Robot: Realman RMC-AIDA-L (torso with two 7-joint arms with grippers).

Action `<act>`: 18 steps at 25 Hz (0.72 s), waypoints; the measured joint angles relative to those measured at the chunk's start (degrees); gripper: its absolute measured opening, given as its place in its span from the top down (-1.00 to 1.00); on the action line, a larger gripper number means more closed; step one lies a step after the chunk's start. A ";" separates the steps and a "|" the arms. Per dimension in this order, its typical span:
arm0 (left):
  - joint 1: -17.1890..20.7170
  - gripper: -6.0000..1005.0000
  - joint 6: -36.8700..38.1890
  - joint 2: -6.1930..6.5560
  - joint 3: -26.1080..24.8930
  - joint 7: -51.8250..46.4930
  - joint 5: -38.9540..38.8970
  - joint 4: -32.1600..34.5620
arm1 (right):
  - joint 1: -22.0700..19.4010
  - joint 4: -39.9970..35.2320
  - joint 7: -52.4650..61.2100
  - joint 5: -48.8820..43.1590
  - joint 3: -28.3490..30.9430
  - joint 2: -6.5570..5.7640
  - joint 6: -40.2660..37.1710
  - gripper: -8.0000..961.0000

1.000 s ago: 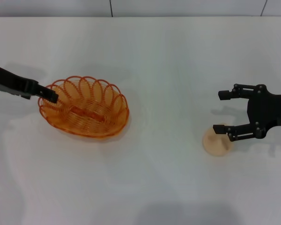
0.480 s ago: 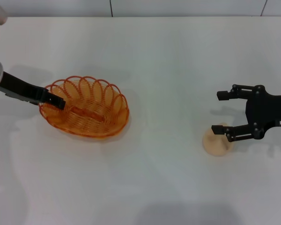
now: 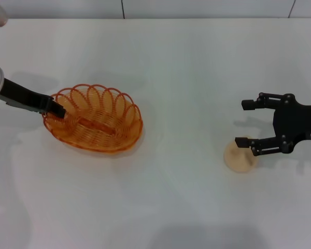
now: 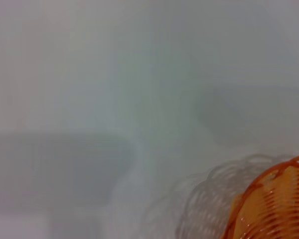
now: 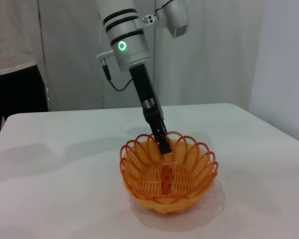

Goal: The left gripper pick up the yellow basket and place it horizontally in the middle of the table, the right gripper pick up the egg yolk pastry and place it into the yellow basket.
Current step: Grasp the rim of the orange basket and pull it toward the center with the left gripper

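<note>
Our left gripper is closing on the yellow basket rim at nine o'clock — long axis nearly horizontal — while the right gripper gapes empty above the egg yolk pastry.

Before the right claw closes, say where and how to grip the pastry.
Grip the pastry across its rounded sides, coming straight down from above. It is a low dome lying flat on the table, with nothing beside it. The right gripper is open, and only its near finger overlaps the bun, so centre it first.

No readable text, label, brand or number anywhere — not on any object in view.
</note>
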 joint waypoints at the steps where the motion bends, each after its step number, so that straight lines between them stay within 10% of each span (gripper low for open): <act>1: 0.00 -0.15 -0.01 0.00 0.00 0.02 0.00 0.00 | 0.00 0.00 0.00 0.00 0.08 0.03 -0.05 -0.82; 18: 1.09 0.77 4.17 -1.83 -0.03 -2.46 -4.23 6.23 | -0.67 -0.68 0.07 0.00 0.88 0.19 -1.14 -0.82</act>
